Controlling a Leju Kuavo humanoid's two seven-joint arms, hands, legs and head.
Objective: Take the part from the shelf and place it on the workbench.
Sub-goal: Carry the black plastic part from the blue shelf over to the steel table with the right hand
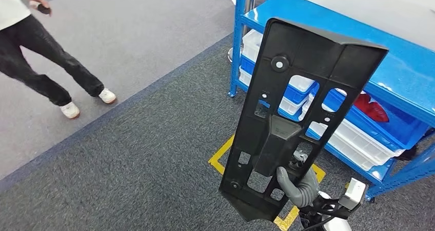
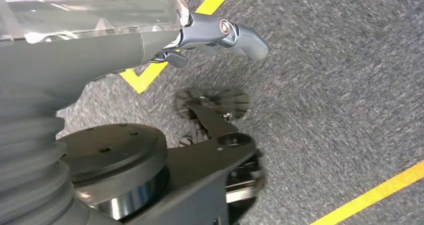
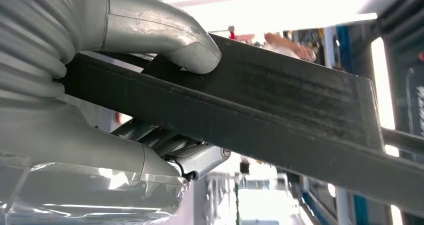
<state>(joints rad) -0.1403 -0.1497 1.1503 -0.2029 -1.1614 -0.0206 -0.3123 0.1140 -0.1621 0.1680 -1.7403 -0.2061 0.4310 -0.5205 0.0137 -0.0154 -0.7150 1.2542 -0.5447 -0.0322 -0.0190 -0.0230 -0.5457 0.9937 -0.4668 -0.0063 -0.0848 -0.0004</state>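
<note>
Currently, carry phase:
Part: black plastic part (image 1: 302,108), long and flat with cut-outs, is standing near upright in the centre-right of the head view, lower end toward the bottom edge, upper end reaching over the shelf behind it.
Right robot hand: right robot hand (image 1: 297,186) is gripping the part at its lower end; grey thumb is curling round the part's side edge. In the right wrist view the thumb (image 3: 192,47) is pressing on one face while the fingers are wrapping the other, so the robot hand is closed on the part (image 3: 260,115).
Left robot hand: left robot hand (image 2: 220,35) is hanging over the carpet, carrying nothing. Fingers are partly hidden, but the robot hand is open.
Shelf: blue shelf (image 1: 328,25) is filling the upper right of the frame, with white and blue bins on its lower levels. The part is clear of it.
Floor: grey carpet with yellow tape marks (image 1: 225,156) in the lower centre.
Person: person (image 1: 36,51) is standing at the upper left, well apart from the robot.
Progress: pick-up from the shelf is looking done, judging by the part being off it and in hand. Carrying to the tabletop and setting down are remaining; where that surface is, I cannot tell.
</note>
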